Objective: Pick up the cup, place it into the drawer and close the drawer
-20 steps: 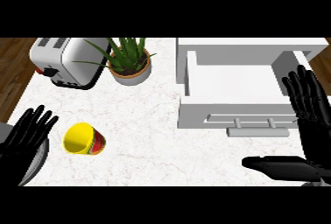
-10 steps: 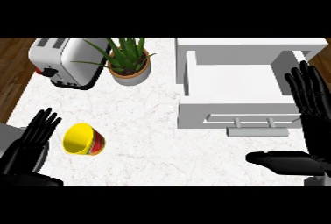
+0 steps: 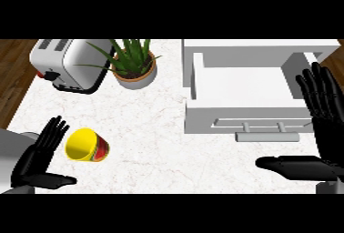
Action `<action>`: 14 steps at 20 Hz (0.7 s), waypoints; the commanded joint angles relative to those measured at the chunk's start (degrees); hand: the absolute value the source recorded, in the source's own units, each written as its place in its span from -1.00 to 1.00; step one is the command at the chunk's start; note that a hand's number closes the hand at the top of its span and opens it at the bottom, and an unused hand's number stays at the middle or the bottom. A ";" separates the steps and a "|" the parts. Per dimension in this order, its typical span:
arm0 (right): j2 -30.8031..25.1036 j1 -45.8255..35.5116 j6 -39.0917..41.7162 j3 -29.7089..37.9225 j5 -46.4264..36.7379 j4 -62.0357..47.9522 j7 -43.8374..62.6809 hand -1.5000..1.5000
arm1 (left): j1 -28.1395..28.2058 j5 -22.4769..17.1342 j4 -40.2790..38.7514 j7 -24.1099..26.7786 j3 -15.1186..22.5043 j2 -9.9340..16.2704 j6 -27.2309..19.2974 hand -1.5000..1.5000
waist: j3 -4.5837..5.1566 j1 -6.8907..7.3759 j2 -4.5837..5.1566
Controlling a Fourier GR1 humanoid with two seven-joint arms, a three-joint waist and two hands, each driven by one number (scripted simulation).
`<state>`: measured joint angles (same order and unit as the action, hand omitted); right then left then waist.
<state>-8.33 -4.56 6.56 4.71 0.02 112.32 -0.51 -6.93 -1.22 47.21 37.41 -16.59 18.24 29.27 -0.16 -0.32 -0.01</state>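
A yellow cup (image 3: 87, 145) with a red and green band lies tilted on the marble counter at the lower left, its mouth facing left and up. My left hand (image 3: 40, 159) is open just left of it, fingers straight and close to the rim, thumb pointing right below the cup. The white drawer (image 3: 245, 93) stands pulled open at the right, its inside bare, its metal handle (image 3: 266, 136) toward me. My right hand (image 3: 322, 118) is open at the right edge, fingers reaching up beside the drawer, thumb stretched left below the handle.
A silver toaster (image 3: 67, 64) sits at the back left. Beside it stands a potted plant (image 3: 133, 63) in a grey pot with an orange-brown rim. Wooden floor (image 3: 12, 77) shows past the counter's left edge. Bare marble (image 3: 168, 154) lies between the cup and the drawer.
My left hand has moved right and slightly down, closer to the cup. The right hand has stayed about in place. The cup and drawer have not moved.
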 commanded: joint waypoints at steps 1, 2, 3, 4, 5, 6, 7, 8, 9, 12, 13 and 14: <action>0.28 4.04 1.41 -0.78 -0.67 1.91 -2.10 -1.00 | -5.78 3.36 -13.51 9.94 -0.09 1.37 0.12 -1.00 | 0.24 -0.34 0.13; 0.60 3.13 0.68 -1.18 -0.83 2.76 -0.04 -1.00 | -6.73 3.63 -16.81 12.52 -0.42 3.19 1.68 -1.00 | 0.26 -0.43 0.17; 0.54 0.38 0.25 -0.41 -1.00 0.19 -0.73 -1.00 | -6.91 3.03 -15.42 11.30 0.19 1.32 0.43 -1.00 | 0.23 -0.11 0.13; 0.35 4.72 1.74 -0.86 -0.54 2.16 -2.92 -1.00 | -7.40 5.11 -20.12 16.08 0.67 1.15 -0.69 -1.00 | 0.32 -0.88 0.31; -1.36 -0.59 2.41 2.77 2.33 -2.32 -2.00 -1.00 | -7.59 3.42 -18.41 13.49 0.67 1.34 1.33 -1.00 | 0.25 -0.19 0.21; 0.55 2.29 1.09 -0.54 -0.66 1.10 -1.73 -1.00 | -9.97 3.32 -22.05 14.77 -0.39 2.90 1.11 -1.00 | 0.27 -0.44 0.21; 0.67 2.31 0.92 -0.13 -0.28 0.37 -1.06 -1.00 | -9.88 4.05 -21.50 16.35 0.39 1.21 -1.05 -1.00 | 0.28 -0.45 0.23; 1.09 -1.29 -0.37 -1.58 -3.42 -2.89 -2.67 -1.00 | -10.47 4.74 -23.47 17.51 0.92 0.84 -1.06 -1.00 | 0.32 -0.37 0.37; 2.29 2.82 -0.47 -3.57 -2.99 3.36 0.85 -1.00 | -12.08 4.18 -24.52 16.28 0.52 1.33 -0.69 -1.00 | 0.32 -0.74 0.25; -0.27 1.80 1.70 1.27 0.18 -0.76 -2.83 -1.00 | -8.94 6.50 -26.47 23.34 2.02 3.28 -0.14 -1.00 | 0.34 -0.66 0.36; -0.74 0.76 2.05 0.83 0.31 -0.11 -0.66 -1.00 | -10.77 5.67 -28.01 22.45 1.41 2.59 -0.14 -1.00 | 0.36 -0.76 0.39; 0.35 -2.04 0.92 -0.51 -0.77 -1.50 -0.36 -1.00 | -14.00 5.72 -29.03 20.63 1.23 2.84 -1.15 -1.00 | 0.40 -0.81 0.50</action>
<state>-8.15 -4.00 7.85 4.60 -0.40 111.85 -1.82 -17.75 3.72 22.71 50.94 -15.50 20.64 23.64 0.12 -0.96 0.33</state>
